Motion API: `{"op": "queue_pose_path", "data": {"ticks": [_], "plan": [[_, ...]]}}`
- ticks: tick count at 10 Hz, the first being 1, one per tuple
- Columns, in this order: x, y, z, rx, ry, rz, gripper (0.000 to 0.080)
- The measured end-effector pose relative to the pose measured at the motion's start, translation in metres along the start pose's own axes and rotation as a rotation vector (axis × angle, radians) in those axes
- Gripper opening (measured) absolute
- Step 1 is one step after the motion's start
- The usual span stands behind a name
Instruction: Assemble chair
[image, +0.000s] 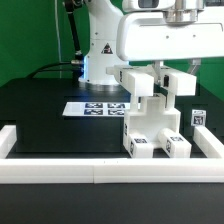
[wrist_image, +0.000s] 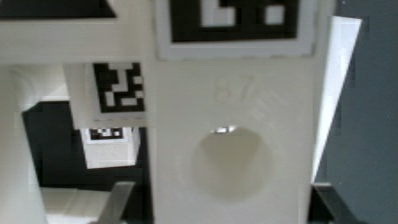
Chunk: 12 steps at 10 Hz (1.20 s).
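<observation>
The tool (image: 166, 82) is clenched on the top of the chair (image: 150, 128). A skewed push could jam a joint or tip it toward the border rail (image: 100, 168) at six o'clock.

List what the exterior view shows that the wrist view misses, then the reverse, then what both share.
Exterior only: the arm, the marker board and the whole blocky outline of the chair. Wrist only: an oval recess in the gripped part's face, with dark fingers flanking it. Both: the chair's white plastic and its black-and-white tags, with the gripper shut on it.
</observation>
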<state>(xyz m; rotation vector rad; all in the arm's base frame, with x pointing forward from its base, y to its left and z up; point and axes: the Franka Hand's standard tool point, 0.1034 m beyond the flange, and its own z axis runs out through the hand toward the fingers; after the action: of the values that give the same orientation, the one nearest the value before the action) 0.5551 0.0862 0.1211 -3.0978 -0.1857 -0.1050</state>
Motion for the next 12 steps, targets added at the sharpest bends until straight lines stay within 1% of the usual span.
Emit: {"op": "queue_pose_path", "data": {"ticks": [4, 7, 9, 12], "plan": [[0.0001, -0.0001, -0.0002, 0.000, 0.000, 0.000, 0.0290], [0.0000, -0.0048, -0.0041, 0.003, 0.005, 0.034, 0.0290], [-0.0056, -0.0041, -0.0008, 0.002, -0.001, 0.033, 0.0290], [-0.0049, -0.0030, -0.0002, 0.000, 0.012, 0.033, 0.0290]]}}
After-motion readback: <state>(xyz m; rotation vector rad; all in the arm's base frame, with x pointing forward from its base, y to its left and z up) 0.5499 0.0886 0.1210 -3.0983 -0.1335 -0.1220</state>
